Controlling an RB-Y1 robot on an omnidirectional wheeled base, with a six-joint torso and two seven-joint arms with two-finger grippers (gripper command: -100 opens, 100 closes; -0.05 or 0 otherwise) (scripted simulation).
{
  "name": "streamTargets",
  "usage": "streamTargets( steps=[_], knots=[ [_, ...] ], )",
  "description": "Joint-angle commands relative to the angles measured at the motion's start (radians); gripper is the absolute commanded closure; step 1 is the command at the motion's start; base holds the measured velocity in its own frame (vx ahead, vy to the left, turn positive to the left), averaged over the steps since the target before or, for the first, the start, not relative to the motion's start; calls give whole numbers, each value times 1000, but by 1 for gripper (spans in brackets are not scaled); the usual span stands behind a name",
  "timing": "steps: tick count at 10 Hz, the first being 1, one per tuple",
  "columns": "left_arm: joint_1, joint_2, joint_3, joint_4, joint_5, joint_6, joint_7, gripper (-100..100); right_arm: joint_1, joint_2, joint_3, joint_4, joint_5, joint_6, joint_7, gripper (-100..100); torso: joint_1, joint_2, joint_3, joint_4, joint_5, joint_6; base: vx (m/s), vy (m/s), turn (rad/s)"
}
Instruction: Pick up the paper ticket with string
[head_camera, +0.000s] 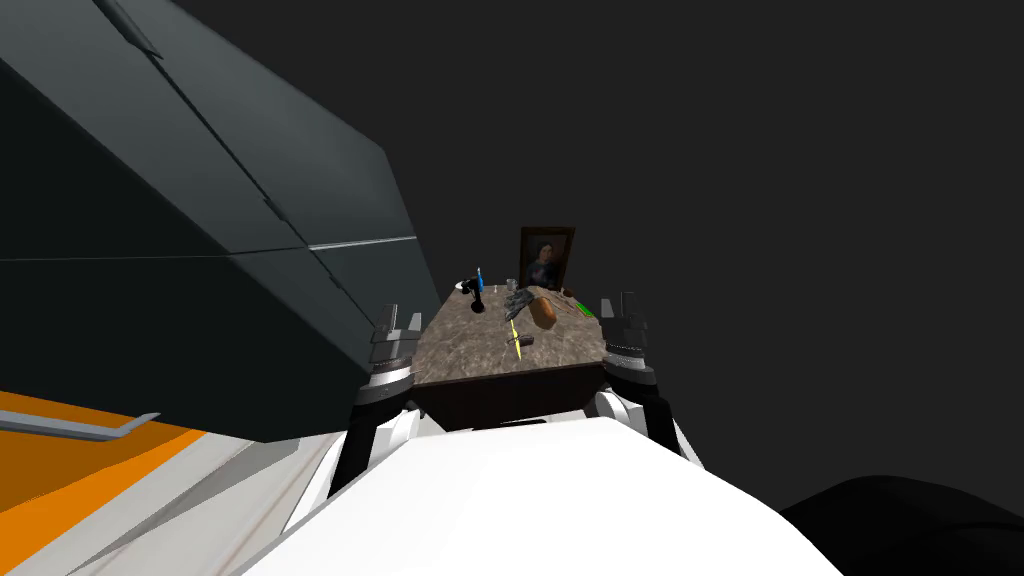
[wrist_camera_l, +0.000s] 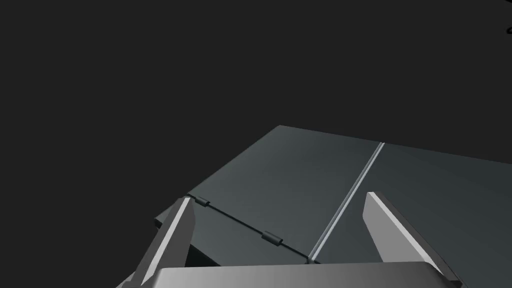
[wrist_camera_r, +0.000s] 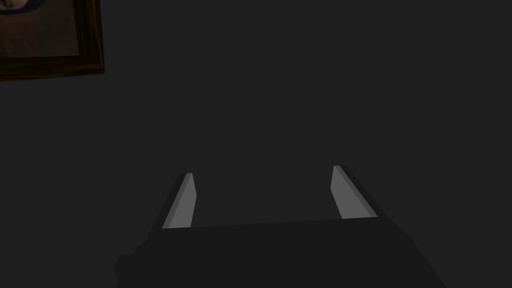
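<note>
— Where a thin yellow line crosses the marbled tabletop (head_camera: 460, 355), just below the centre of the head view, is that the ticket with string (head_camera: 515, 338)?

— Most likely. The yellow line reads as the string, with a small dark tab beside its middle, though it is too small to be sure. It lies flat, just below an orange-brown lump (head_camera: 542, 311).

— And further out?

— A black stand with a separate blue object behind it sits toward the tabletop's upper left, a green scrap (head_camera: 584, 309) is at its right edge, and a framed portrait (head_camera: 546, 258) stands upright at the back.

— The tools?

— At the tabletop's left edge is the left tool (head_camera: 400, 325), and at its right edge the right tool (head_camera: 617, 308). Both have fingers spread apart and hold nothing, and both are well short of the ticket.

— What could go wrong?

— I judge the ticket thin and flat, so the blades may slide over it, or close on the string alone and let the tab slip. A reach from the right could nudge the orange-brown lump. The left arm is close to the dark grey cabinet (wrist_camera_l: 310, 170) and could clip it when swinging in.
</note>
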Motion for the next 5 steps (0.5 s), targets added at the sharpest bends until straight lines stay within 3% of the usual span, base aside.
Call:
streamTargets(
  steps=[1, 5],
  knots=[
    [0, 0, 0, 0, 0, 0, 0, 0, 6, -33, 12, 18, 18, 16, 16, -100, 0, 0, 0, 0, 0, 0, -119, 19, 54],
    [-1, 0, 0, 0, 0, 0, 0, 0, 19, -121, 50, 90, 81, 75, 74, -100, 1, 14, 8, 3, 0, 0, -200, 10, 86]
  ],
)
